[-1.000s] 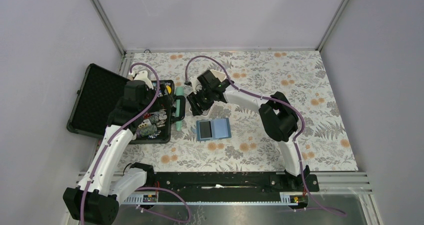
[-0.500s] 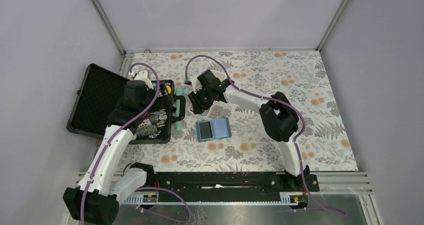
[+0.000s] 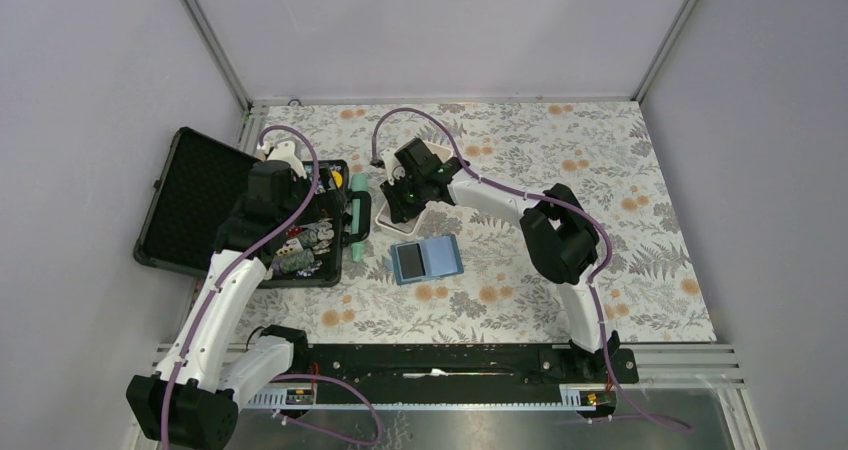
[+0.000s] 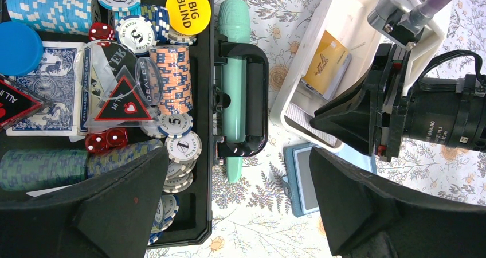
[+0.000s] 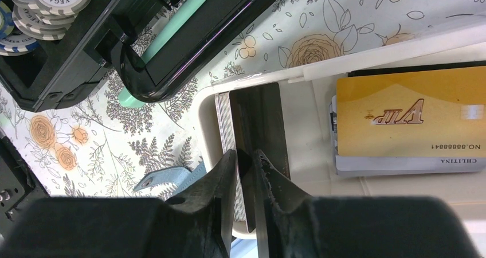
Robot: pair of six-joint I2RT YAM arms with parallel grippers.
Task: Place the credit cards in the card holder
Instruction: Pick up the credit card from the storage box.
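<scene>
My right gripper (image 5: 245, 161) is closing on a dark purplish-black credit card (image 5: 261, 112) that stands on edge at the near end of the white tray (image 5: 401, 47). A golden-orange credit card (image 5: 410, 117) lies flat on a small stack in the same tray, and it also shows in the left wrist view (image 4: 326, 63). The teal-blue card holder (image 3: 427, 259) lies open on the floral table just in front of the tray. Its snap tab (image 5: 166, 180) shows beside my right fingers. My left gripper (image 4: 240, 212) is open and empty, above the edge of the black case.
The open black case (image 3: 190, 200) sits at the left, filled with poker chips (image 4: 172, 74), dice and playing cards. A separate mint-green object (image 4: 235, 97) lies between the case and the tray (image 3: 383, 220). My right arm reaches across the table's middle.
My right gripper has nearly closed over the white tray. The left arm and the card holder have not moved.
</scene>
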